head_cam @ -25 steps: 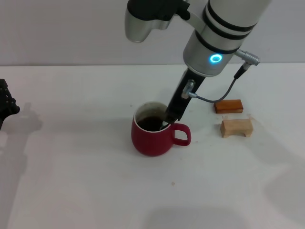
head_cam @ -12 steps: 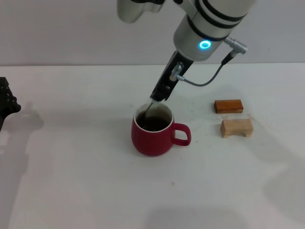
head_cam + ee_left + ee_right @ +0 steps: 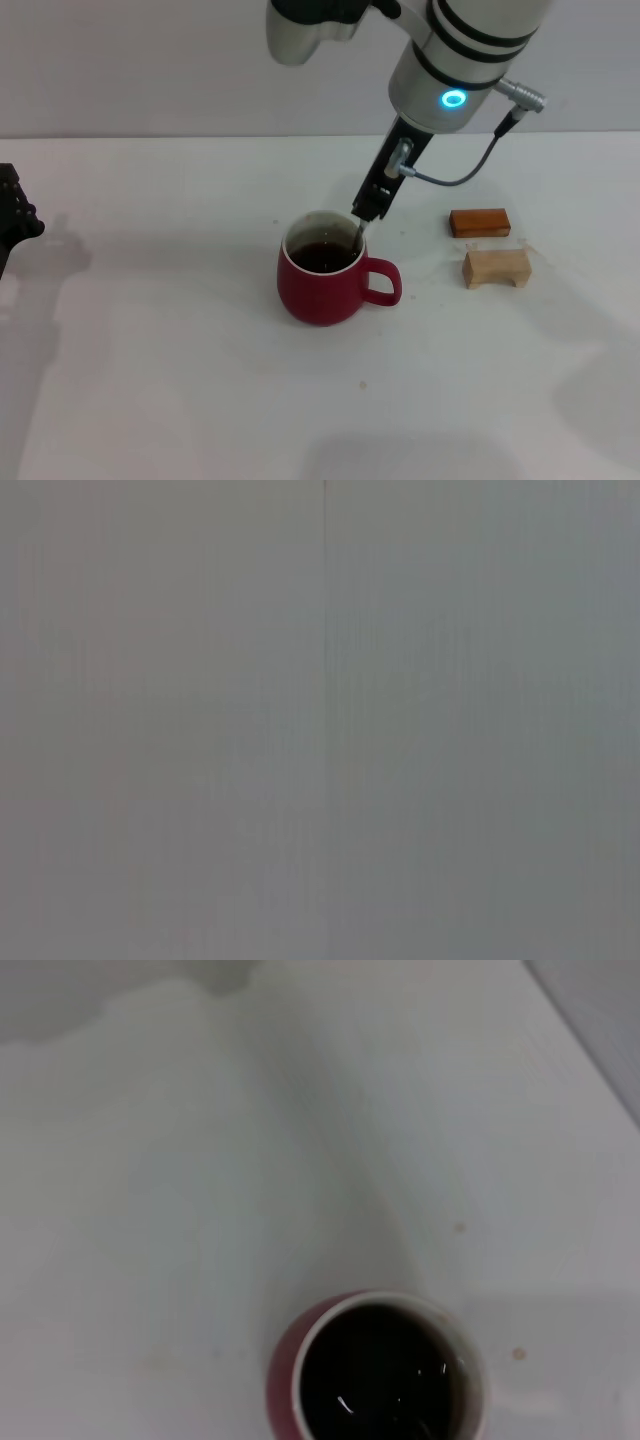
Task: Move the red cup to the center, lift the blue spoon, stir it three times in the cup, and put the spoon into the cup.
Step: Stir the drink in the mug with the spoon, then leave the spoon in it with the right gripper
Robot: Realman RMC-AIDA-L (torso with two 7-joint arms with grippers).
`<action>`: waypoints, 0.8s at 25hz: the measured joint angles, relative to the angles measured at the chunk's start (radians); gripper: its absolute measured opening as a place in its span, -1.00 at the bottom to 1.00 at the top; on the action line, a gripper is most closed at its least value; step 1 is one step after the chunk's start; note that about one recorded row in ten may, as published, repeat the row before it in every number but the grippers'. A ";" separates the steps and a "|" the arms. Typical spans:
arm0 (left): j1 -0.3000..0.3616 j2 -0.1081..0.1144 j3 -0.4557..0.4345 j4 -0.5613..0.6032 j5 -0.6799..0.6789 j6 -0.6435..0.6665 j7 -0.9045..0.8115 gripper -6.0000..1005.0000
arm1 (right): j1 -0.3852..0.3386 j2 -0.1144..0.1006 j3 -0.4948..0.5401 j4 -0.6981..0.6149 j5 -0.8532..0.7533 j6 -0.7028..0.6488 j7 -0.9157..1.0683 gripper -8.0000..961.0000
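Right gripper (image 3: pixel 366 214) has been swung from the cup's left rim to its right rim; stirring is judged underway. Jaws are clamped on the blue spoon (image 3: pixel 360 231), dipped in the red cup (image 3: pixel 322 279), frame centre.

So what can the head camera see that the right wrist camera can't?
Only the head view shows the right gripper above the red cup, the blue spoon slanting from it into the cup, the cup's handle, the two wooden blocks and the parked left gripper at the table's edge. Only the right wrist view looks straight down into the dark liquid. Both show cup and white table.
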 joint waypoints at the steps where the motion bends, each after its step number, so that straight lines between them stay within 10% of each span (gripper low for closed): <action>1: 0.000 0.000 0.000 0.000 0.000 0.000 0.000 -0.98 | 0.000 0.001 0.000 0.000 0.004 0.009 -0.003 -0.67; 20: -0.002 0.000 0.000 -0.002 0.000 -0.002 0.000 -0.98 | 0.000 0.005 -0.036 -0.017 0.090 -0.057 -0.026 -0.71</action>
